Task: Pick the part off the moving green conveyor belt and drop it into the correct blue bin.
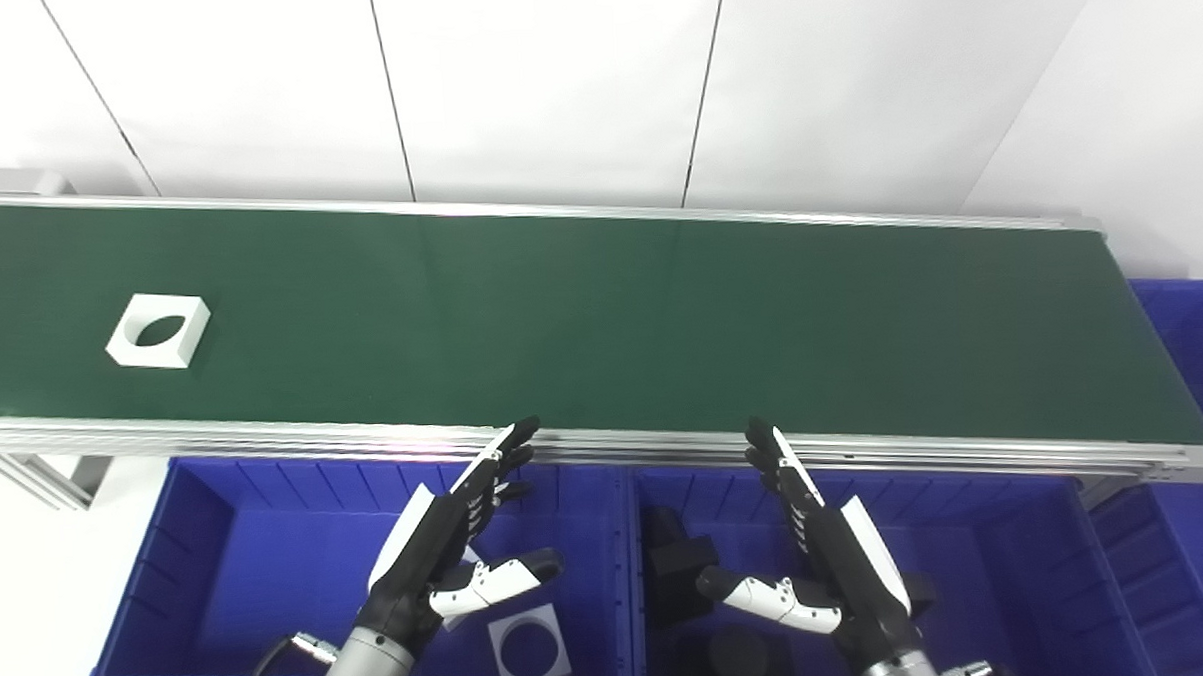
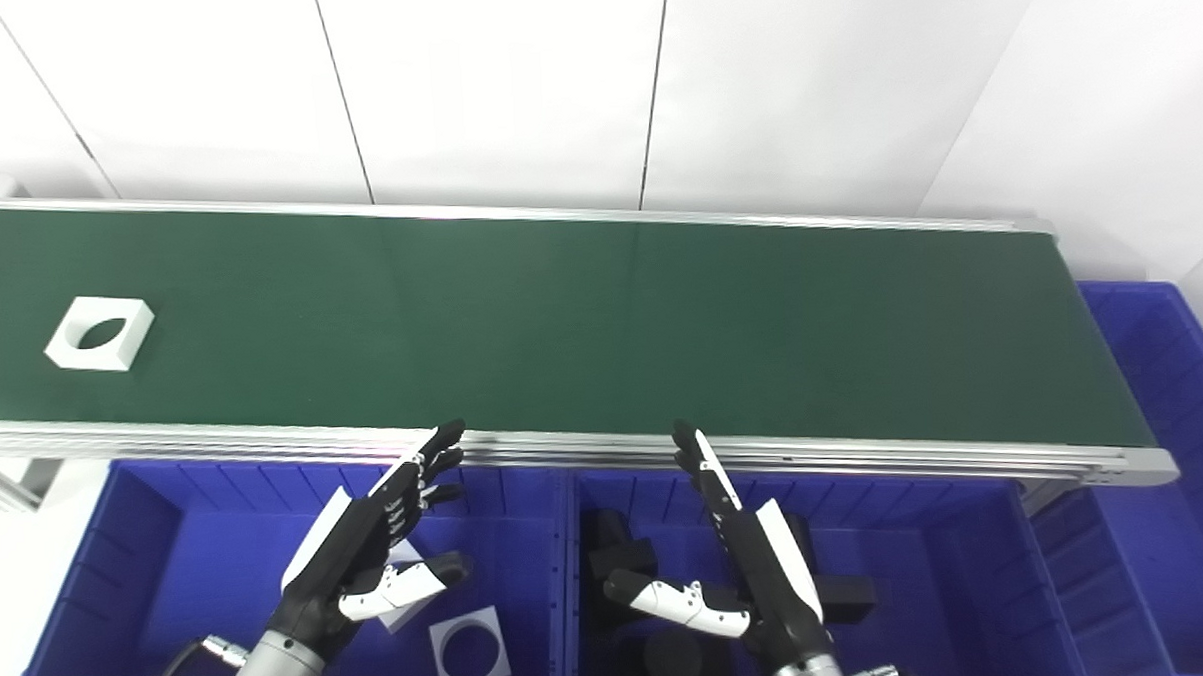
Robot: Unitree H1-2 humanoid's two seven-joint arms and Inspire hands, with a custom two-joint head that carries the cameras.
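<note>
A white square part with a round hole (image 1: 158,331) lies on the green conveyor belt (image 1: 601,318) at the far left. My left hand (image 1: 448,538) is open and empty, held over the left blue bin (image 1: 199,552) just below the belt's near rail. My right hand (image 1: 819,551) is open and empty over the middle blue bin (image 1: 1020,564). The left bin holds white square parts (image 1: 528,644). The middle bin holds black parts (image 1: 682,565).
A third blue bin (image 1: 1198,357) stands past the belt's right end. The belt's aluminium rail (image 1: 665,446) runs between the hands and the belt. A white wall stands behind.
</note>
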